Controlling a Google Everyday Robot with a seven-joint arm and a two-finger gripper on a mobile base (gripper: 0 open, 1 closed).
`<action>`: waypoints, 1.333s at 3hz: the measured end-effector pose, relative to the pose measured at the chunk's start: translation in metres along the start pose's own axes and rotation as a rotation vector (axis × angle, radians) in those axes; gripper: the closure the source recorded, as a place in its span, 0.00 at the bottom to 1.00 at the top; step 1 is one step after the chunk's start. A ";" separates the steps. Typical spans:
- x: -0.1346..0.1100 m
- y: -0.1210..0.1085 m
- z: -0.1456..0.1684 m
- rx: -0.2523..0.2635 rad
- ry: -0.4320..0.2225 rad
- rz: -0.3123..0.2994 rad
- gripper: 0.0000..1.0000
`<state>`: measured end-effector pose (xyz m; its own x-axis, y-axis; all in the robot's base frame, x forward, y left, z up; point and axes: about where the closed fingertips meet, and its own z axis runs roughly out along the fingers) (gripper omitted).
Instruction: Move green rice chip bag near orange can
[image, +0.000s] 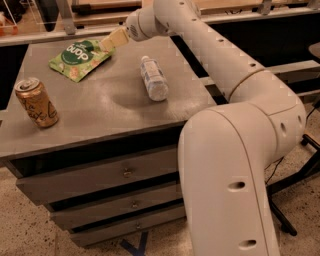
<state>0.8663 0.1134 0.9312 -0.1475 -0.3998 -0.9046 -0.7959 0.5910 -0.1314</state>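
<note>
The green rice chip bag (80, 58) lies flat at the back left of the grey cabinet top (100, 107). The orange can (36, 102) stands upright near the front left edge, well apart from the bag. My gripper (111, 40) reaches in from the right on the long white arm and hovers at the bag's right edge, its pale fingers pointing down-left at the bag.
A clear plastic bottle with a white label (153, 78) lies on its side in the middle right of the top. The cabinet has drawers (125, 172) below. The robot's white body (230, 170) stands at the cabinet's right front. Dark shelving runs behind.
</note>
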 end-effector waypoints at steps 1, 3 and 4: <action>0.005 0.020 0.010 0.039 -0.005 0.068 0.00; 0.011 0.057 0.038 0.059 -0.058 0.169 0.00; 0.002 0.062 0.046 0.070 -0.076 0.165 0.00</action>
<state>0.8437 0.1816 0.9022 -0.2258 -0.2410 -0.9439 -0.7212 0.6927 -0.0044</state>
